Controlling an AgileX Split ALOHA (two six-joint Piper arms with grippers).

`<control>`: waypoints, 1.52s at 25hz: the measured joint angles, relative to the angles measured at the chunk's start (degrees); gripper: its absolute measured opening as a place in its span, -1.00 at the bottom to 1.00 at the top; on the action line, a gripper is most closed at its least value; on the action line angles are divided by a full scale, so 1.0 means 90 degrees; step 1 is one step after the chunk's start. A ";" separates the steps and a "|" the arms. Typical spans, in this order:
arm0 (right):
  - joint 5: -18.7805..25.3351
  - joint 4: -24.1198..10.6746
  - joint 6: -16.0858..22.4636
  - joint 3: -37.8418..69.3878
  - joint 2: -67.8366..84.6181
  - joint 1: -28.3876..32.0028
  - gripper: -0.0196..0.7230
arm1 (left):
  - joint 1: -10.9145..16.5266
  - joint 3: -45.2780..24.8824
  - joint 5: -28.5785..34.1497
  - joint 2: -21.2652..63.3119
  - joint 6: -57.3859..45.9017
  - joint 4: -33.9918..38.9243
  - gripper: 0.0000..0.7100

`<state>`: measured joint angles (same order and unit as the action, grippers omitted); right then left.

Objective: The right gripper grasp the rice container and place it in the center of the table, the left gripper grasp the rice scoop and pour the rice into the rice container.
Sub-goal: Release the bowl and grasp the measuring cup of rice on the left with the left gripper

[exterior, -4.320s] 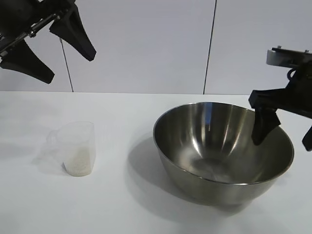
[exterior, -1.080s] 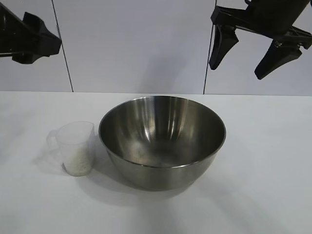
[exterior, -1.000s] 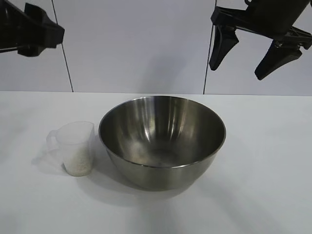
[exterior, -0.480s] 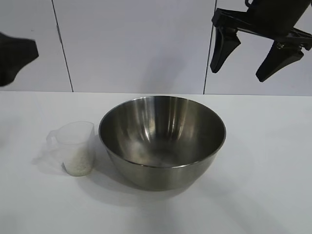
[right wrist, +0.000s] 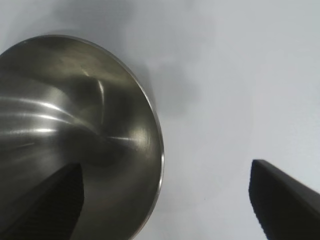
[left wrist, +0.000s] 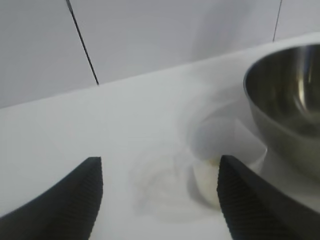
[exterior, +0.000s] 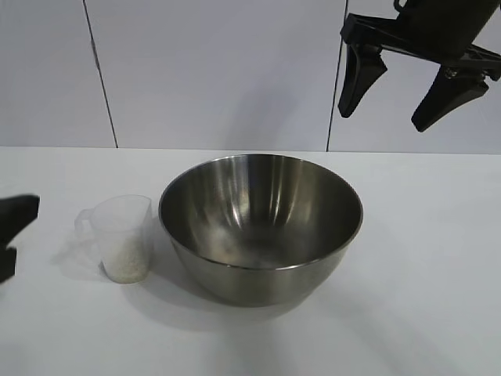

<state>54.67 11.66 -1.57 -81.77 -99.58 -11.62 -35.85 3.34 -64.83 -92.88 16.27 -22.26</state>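
A plain pale grey wall (exterior: 219, 70) fills the background behind the work area. Thin dark vertical seams (exterior: 100, 74) divide it into wide flat panels, meeting the surface below in a straight horizontal line.

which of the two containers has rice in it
The small translucent scoop, standing left of the steel bowl: white rice fills its lower part. The bowl's shiny inside is bare.

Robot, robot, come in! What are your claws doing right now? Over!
Left gripper open, low beside the scoop. Right gripper open, high above the table. Bowl in the middle, no rice in it. Nothing in the way.
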 joint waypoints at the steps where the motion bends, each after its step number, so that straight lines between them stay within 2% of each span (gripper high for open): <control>1: 0.0000 0.0000 0.0000 0.0000 0.0000 0.0000 0.73 | 0.0000 0.0000 -0.0008 -0.0321 -0.0005 0.0001 0.34; 5: 0.0000 -0.0012 0.0000 0.0000 0.0000 0.0000 0.73 | 0.0000 0.0181 -0.0013 -0.1186 0.0001 0.0001 0.34; 13: 0.0000 -0.0012 0.0000 0.0000 0.0000 0.0000 0.73 | 0.0067 0.0667 -0.0104 -0.1787 0.0021 -0.0050 0.34; 17: 0.0000 -0.0012 0.0000 0.0000 0.0000 0.0000 0.73 | 0.0503 0.0887 -0.0127 -0.1954 0.0026 0.0021 0.34; 22: 0.0004 -0.0012 0.0000 0.0000 0.0000 0.0000 0.73 | 0.1222 0.1023 -0.0129 -0.2024 0.0026 0.1012 0.34; 26: -0.0001 -0.0012 0.0000 0.0000 0.0000 0.0000 0.73 | 0.1524 0.1171 -0.0129 -0.2029 0.0026 0.1500 0.34; 38: -0.0014 -0.0012 0.0000 0.0000 0.0000 0.0000 0.73 | 0.1563 0.1519 -0.0129 -0.2669 0.0020 0.1994 0.34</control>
<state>54.54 11.56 -1.57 -81.77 -99.58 -11.62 -21.79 17.01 -65.99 -116.90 16.45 -4.31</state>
